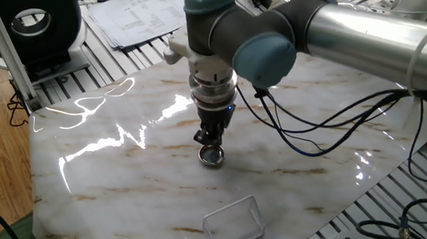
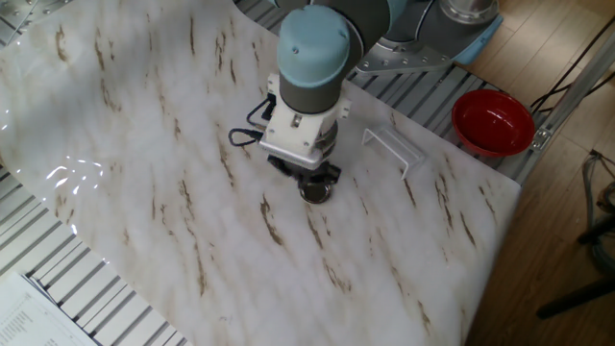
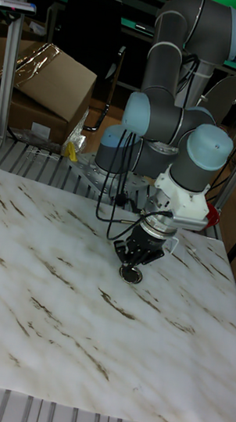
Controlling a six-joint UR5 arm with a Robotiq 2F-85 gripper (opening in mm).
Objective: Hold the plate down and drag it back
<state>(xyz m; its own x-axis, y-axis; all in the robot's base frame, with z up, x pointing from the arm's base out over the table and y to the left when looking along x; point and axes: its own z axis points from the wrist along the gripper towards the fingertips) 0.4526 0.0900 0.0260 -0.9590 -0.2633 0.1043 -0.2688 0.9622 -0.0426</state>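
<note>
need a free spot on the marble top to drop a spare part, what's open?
Open: the wide marble stretch in the other fixed view between the gripper and the slatted edge near the papers; also the corner beyond the clear tray, toward the red bowl. Crowded: around the plate, under the arm and its dangling cables.

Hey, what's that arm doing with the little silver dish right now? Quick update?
Gripper right above the plate, contact unclear. Plate flat on marble table. Clear tray off to the side.
</note>
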